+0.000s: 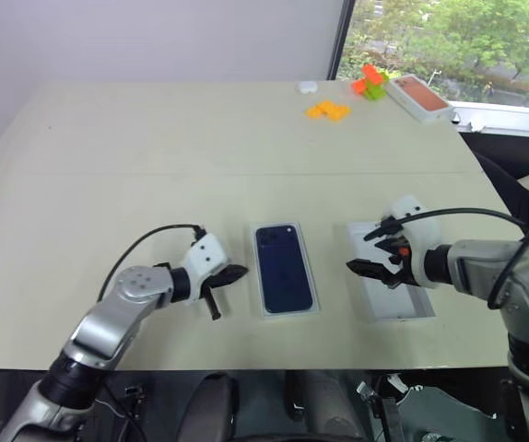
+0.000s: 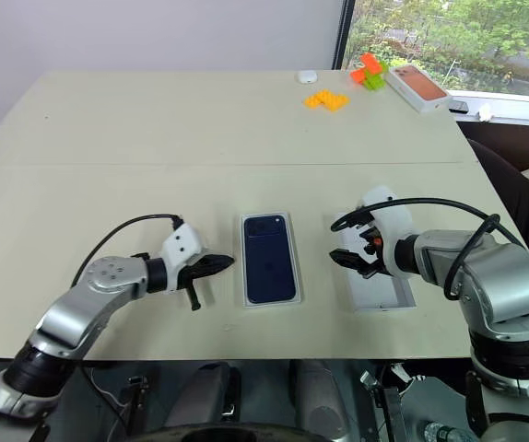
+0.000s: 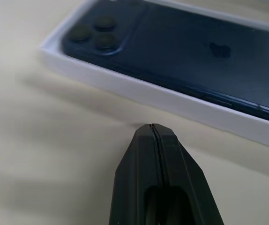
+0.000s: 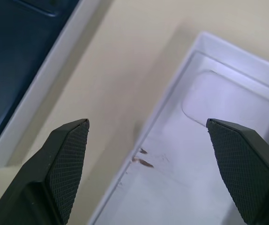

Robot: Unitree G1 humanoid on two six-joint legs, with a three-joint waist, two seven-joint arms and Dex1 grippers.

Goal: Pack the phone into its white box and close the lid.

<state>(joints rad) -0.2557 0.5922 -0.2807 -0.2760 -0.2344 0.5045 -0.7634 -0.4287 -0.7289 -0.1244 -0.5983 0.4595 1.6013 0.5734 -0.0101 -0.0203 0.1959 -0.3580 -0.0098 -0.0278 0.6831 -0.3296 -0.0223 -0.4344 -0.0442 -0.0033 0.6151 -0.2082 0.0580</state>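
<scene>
Left wrist view showed the clenched left tool just beside the white box, which held the phone. The released right tool hung over the lid.

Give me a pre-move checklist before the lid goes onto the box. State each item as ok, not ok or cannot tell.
1. Phone lies flat inside the white box: ok.
2. Lid lies on the table beside the box, inside facing up: ok.
3. Right gripper open, over the lid's near edge: ok.
4. Lid gripped: not ok, fingers apart and not closed on it.
5. Left gripper shut, beside the box, not touching it: ok.
6. Space between box and lid free: ok.
</scene>
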